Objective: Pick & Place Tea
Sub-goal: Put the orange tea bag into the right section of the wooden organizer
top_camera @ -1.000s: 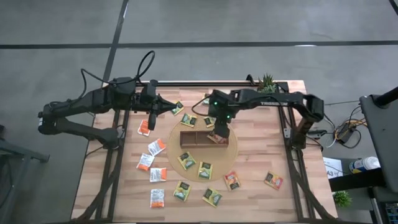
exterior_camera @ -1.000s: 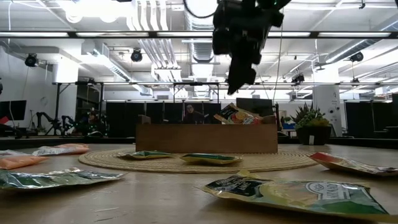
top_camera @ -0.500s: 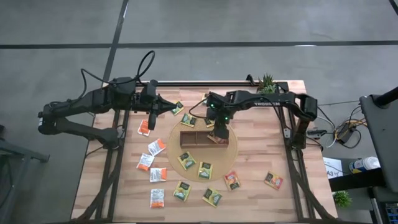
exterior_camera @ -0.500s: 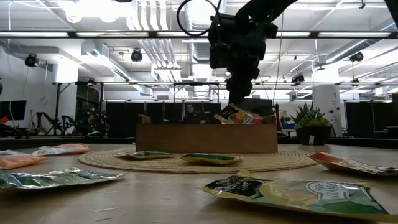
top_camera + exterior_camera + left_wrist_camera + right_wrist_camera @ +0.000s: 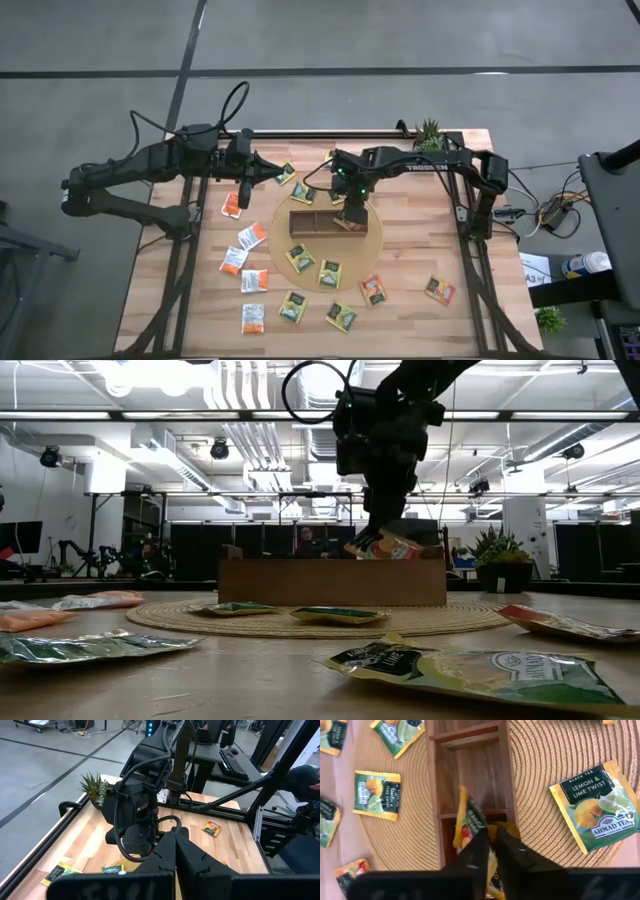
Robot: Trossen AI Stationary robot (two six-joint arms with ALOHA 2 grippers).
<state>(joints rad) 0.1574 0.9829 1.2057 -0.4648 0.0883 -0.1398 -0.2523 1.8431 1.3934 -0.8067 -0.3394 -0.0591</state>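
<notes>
Handling: sachet (image 5: 466, 822) looks light, thin and floppy, likely slippery foil; best pinched at an edge.
Right gripper (image 5: 490, 837): fingers closed on sachet edge, over tray (image 5: 322, 221) end compartment, 3 o'clock side.
Left gripper (image 5: 175, 842): fingers together, empty, waiting near table's 11 o'clock.
Hidden: sachet's lower edge, compartment floor.
Loose sachets (image 5: 330, 272): scattered about 6 o'clock.
</notes>
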